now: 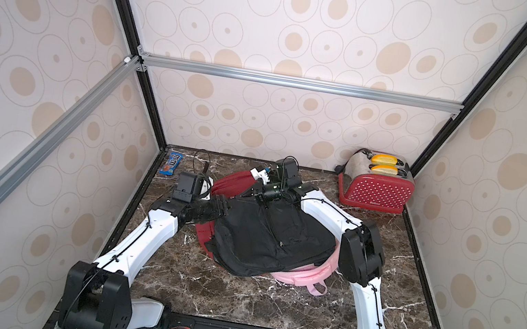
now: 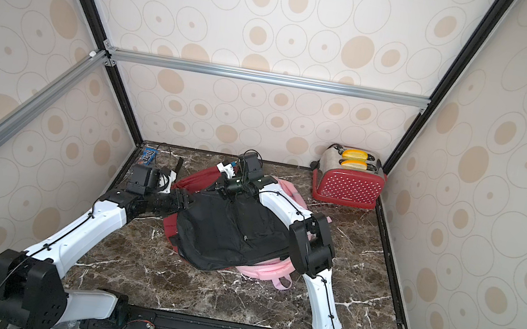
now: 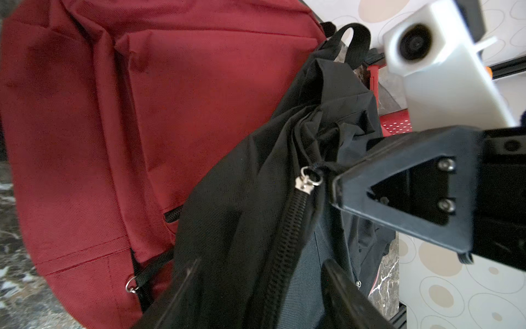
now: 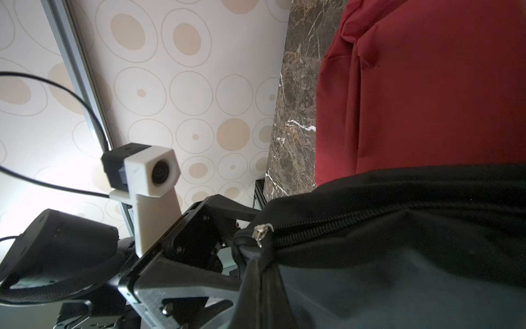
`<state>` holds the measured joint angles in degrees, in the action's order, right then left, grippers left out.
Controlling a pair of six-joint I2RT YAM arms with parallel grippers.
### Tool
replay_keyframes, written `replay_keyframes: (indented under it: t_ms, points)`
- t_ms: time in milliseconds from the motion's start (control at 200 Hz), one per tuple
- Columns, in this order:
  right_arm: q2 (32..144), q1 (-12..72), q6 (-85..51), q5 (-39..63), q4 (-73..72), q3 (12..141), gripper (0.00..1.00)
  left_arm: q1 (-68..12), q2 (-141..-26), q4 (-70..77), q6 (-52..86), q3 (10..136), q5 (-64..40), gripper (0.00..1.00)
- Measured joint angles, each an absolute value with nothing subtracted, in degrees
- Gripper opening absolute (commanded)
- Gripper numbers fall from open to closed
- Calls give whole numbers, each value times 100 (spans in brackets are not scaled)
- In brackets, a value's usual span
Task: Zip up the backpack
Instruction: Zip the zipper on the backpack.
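Left claw (image 3: 260,262) wide, fingers (image 3: 176,287) either side of zipper (image 3: 284,245) on black backpack (image 1: 263,241), right claw (image 3: 337,185) pinched shut on its fabric beside zipper slider (image 3: 308,181), black backpack mid counter (image 1: 232,298), lying on red bag (image 1: 233,182) and pink bag (image 1: 301,278)

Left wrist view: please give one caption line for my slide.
Right gripper pinches the black backpack beside its zipper slider; red backpack lies beneath.
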<state>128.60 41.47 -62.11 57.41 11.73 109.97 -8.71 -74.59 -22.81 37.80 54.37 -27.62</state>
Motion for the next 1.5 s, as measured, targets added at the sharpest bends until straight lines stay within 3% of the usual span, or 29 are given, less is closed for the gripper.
replay_keyframes:
  t_ms: [195, 290, 556, 1502]
  points:
    - [12860, 4147, -6208, 5756, 1232, 11087, 0, -871, -7585, -2134, 3782, 5437, -2967, 13]
    - [12862, 4145, -6228, 5758, 1245, 11222, 0, -871, -7579, -2099, 3789, 5435, -3024, 0]
    - [13043, 4141, -6300, 5830, 1424, 11760, 0, -867, -7349, -1876, 3804, 5260, -3057, 0]
    - [13358, 3363, -6114, 6012, 1531, 11585, 0, -829, -7177, -1780, 3872, 5078, -2971, 0]
